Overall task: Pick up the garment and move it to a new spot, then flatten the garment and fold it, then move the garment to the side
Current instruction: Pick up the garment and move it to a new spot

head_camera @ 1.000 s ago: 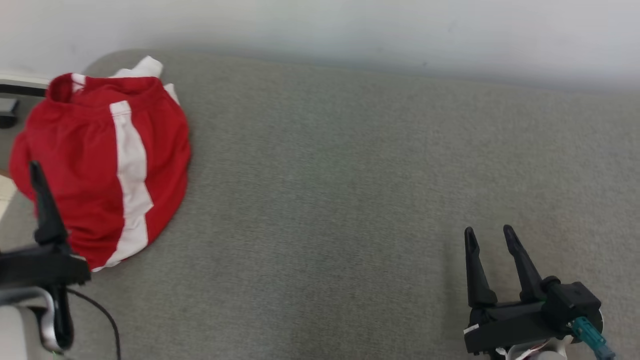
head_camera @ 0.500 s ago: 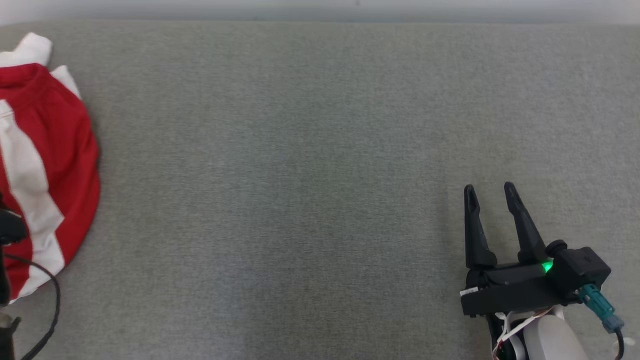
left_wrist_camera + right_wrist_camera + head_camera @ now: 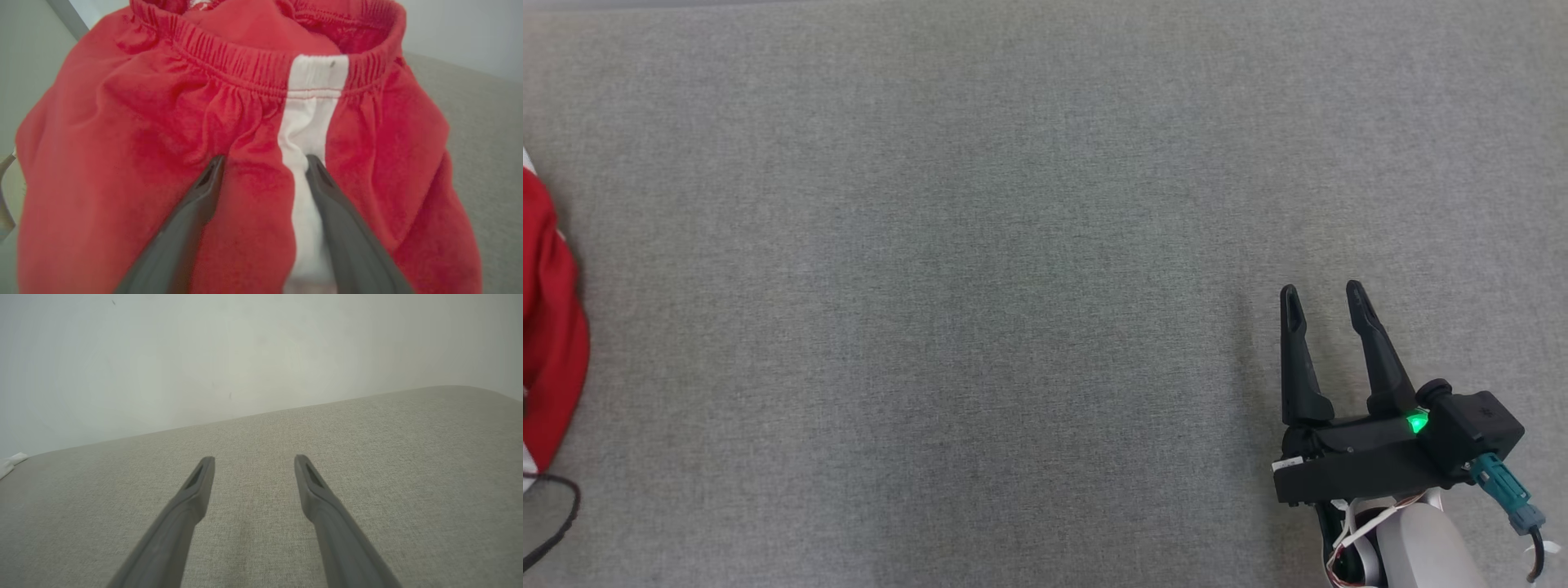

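Garment [image 3: 135, 134], red with a white stripe [image 3: 310, 102], bulks up in a rumpled heap in the left wrist view, its elastic waistband [image 3: 229, 61] toward 12 o'clock. The left gripper [image 3: 265, 160] stands released over it, both fingers spread with red cloth and the stripe's edge showing between the tips. The stripe runs from the waistband down to the finger at 5 o'clock. Whether the tips touch the cloth cannot be told; nothing is pinched between them.

In the head view the garment shows as a red sliver at 9 o'clock, cut by the frame edge, lying on the grey table [image 3: 1013, 245]. A dark cable [image 3: 560, 523] loops just below it at 8 o'clock. The right gripper [image 3: 1321, 292] sits at 4 o'clock, well apart from the garment, fingers pointing to 12 o'clock and spread wide, grasping nothing. A green light [image 3: 1417, 423] glows on its black body, and a teal plug [image 3: 1503, 490] sticks out toward 4 o'clock.

The right wrist view shows that gripper's fingers parted above bare grey table, with a pale wall [image 3: 245, 355] beyond at 12 o'clock and a scrap of white cloth [image 3: 10, 463] at 9 o'clock.
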